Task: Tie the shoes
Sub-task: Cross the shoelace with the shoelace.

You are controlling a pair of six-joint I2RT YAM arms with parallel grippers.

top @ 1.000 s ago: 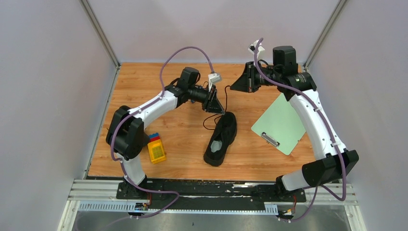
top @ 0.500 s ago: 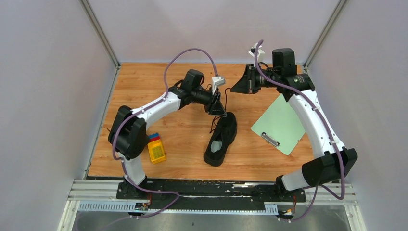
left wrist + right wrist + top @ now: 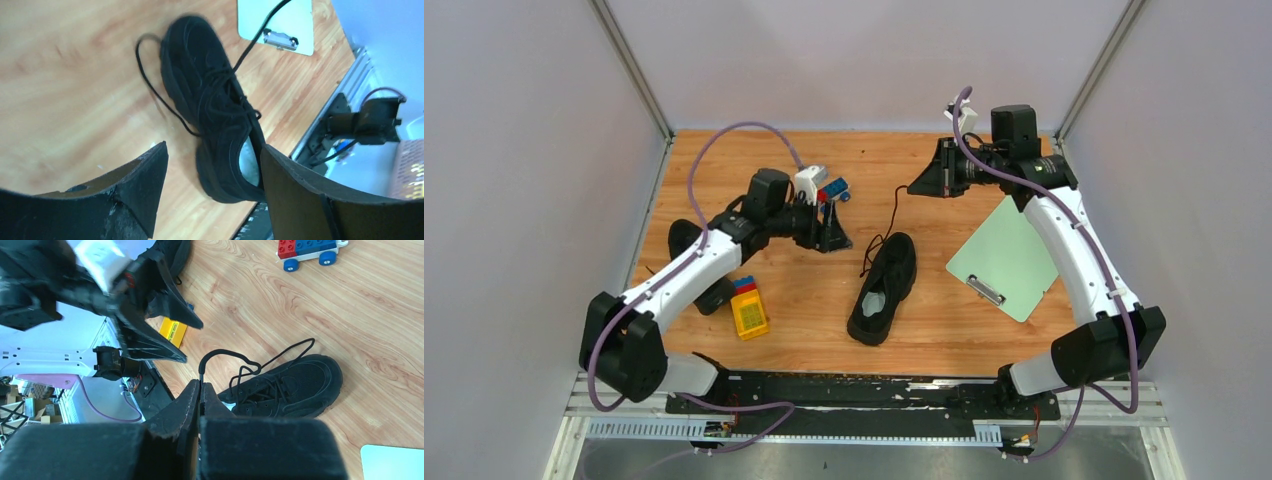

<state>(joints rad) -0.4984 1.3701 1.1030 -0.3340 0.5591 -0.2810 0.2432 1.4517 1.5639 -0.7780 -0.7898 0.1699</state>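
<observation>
One black shoe (image 3: 884,288) lies in the middle of the table, toe to the back; it also shows in the left wrist view (image 3: 210,110) and the right wrist view (image 3: 290,387). My right gripper (image 3: 913,186) is shut on one thin black lace (image 3: 890,215) and holds it raised, up and back from the toe; the pinch shows in the right wrist view (image 3: 201,384). My left gripper (image 3: 838,243) is open and empty, left of the shoe and above the table (image 3: 214,147). The second shoe (image 3: 682,238) lies at the left, partly hidden under my left arm.
A green clipboard (image 3: 1004,255) lies right of the shoe. A yellow block toy (image 3: 749,312) sits at the front left. A red and blue brick car (image 3: 832,190) stands behind my left gripper. Another lace (image 3: 150,92) loops loose on the wood by the toe.
My left arm has swung left, away from the shoe's toe, which uncovers the brick car and the second shoe. My right gripper has stayed put with the lace.
</observation>
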